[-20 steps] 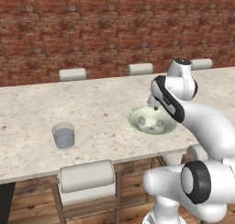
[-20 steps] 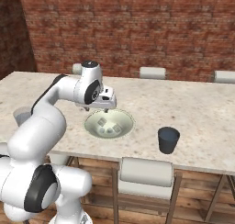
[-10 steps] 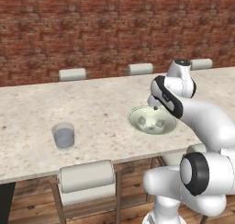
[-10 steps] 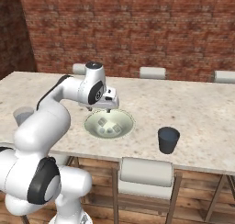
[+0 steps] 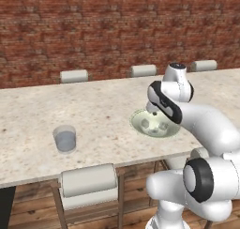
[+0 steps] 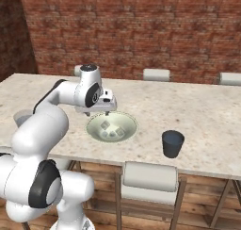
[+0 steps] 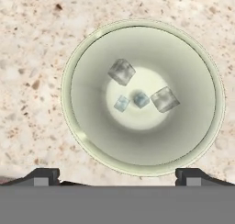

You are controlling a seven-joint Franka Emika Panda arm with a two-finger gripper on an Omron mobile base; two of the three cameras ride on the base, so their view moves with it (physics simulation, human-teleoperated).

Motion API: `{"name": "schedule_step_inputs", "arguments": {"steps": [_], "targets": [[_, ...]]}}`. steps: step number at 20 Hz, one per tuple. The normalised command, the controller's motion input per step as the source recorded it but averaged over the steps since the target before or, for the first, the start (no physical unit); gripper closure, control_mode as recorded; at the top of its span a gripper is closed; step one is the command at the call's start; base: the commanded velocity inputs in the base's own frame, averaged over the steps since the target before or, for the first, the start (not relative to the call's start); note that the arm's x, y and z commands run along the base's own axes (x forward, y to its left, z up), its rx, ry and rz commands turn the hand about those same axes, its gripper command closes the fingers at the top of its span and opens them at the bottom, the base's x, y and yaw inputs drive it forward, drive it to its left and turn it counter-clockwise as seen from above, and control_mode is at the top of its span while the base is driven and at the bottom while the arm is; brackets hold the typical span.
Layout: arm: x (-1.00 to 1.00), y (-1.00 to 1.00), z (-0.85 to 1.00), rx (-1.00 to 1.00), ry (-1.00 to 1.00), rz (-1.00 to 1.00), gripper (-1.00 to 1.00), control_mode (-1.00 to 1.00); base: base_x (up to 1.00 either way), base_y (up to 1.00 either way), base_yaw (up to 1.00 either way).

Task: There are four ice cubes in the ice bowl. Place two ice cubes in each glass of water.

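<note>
A red brick wall runs behind a long speckled stone table (image 5: 93, 106), with pale padded chairs (image 5: 89, 181) tucked along both its near and far edges. Going left to right in the left base view, the see-through, blue-grey glass of water (image 5: 64, 139) stands alone near the table's front edge, well apart from everything else. Further right sits the ice bowl (image 5: 140, 127), pale greenish-cream with a thin lighter rim. The hand (image 6: 97, 113) hangs just above the bowl's rim on the side facing the robot, its two dark fingertips (image 7: 45, 174) spread wide and holding nothing. The hand view looks straight down into the bowl, where all four ice cubes (image 7: 121, 71) lie near the middle: two larger grey ones and two smaller bluish ones between them, close together. In the right base view the dark navy glass (image 6: 172, 143) stands to the right of the bowl, near the front edge and clear of the bowl.
</note>
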Motion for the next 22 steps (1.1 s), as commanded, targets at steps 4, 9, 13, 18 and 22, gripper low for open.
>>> {"name": "schedule_step_inputs", "arguments": {"steps": [4,9,13,18,22], "targets": [[0.0,0.01,-0.04,-0.18,0.01,0.26,-1.0,-1.0,0.0,0.0,0.0],[0.0,-0.13,-0.03,-0.01,0.0,0.24,-1.0,-1.0,0.0,0.0,0.0],[0.05,-0.14,-0.07,0.0,0.09,0.21,-1.0,-1.0,0.0,0.0,0.0],[0.13,0.03,-0.15,0.0,0.16,0.07,-1.0,-1.0,0.0,0.0,0.0],[0.19,0.07,-0.14,0.0,0.13,0.0,-1.0,-1.0,0.0,0.0,0.0]]}}
